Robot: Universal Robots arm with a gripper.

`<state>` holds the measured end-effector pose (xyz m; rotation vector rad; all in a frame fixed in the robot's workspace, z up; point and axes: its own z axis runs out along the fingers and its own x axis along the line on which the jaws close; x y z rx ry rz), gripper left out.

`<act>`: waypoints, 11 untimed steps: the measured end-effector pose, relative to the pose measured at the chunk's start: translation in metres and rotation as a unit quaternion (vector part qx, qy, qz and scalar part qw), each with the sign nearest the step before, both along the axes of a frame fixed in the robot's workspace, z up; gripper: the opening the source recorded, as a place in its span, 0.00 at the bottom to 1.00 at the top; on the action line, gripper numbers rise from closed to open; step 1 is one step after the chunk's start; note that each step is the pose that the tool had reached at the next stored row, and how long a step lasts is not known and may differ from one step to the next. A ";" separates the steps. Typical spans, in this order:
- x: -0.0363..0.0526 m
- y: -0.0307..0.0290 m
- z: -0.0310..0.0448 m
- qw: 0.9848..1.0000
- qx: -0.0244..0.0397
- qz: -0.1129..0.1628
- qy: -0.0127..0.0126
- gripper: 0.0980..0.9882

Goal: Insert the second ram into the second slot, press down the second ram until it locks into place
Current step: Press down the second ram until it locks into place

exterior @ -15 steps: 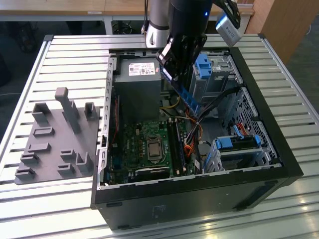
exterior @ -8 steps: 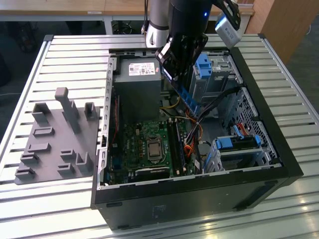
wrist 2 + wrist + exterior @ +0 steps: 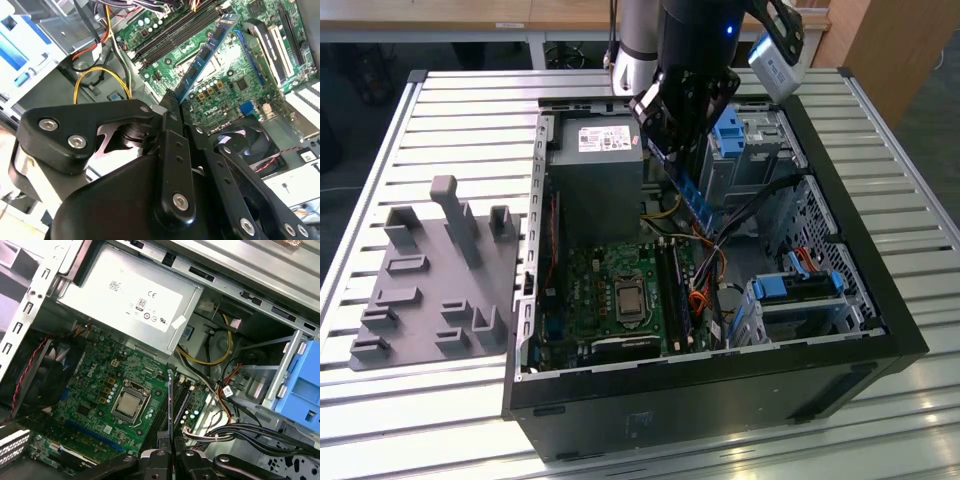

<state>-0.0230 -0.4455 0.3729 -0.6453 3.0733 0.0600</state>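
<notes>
The second ram [image 3: 202,56], a thin blue stick with black chips, is clamped at one end by my gripper [image 3: 172,102], which is shut on it. In the exterior view the ram [image 3: 693,198] hangs at a slant from the gripper [image 3: 672,160] inside the open computer case, above the motherboard [image 3: 610,300]. The first wrist view looks along the ram's thin edge [image 3: 170,400], with the fingertips [image 3: 161,454] closed on either side of it. The black memory slots [image 3: 172,32] lie on the board beyond the stick's free end, and the stick is clear of them. They also appear in the exterior view [image 3: 670,290].
The black case [image 3: 880,330] stands on a slatted metal table [image 3: 470,110]. Inside are the grey power supply [image 3: 595,170], the processor socket [image 3: 131,406], a round fan [image 3: 245,145], cable bundles [image 3: 225,390] and blue drive brackets [image 3: 800,285]. A grey fixture tray [image 3: 430,280] lies at the exterior view's left.
</notes>
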 end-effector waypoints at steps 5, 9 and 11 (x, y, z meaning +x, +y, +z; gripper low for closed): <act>0.0000 0.0000 -0.0001 1.000 0.000 -0.026 0.000 0.04; 0.0000 0.0000 -0.0001 0.999 0.000 -0.051 0.000 0.04; 0.0000 0.0000 -0.0003 0.998 0.000 -0.065 0.000 0.04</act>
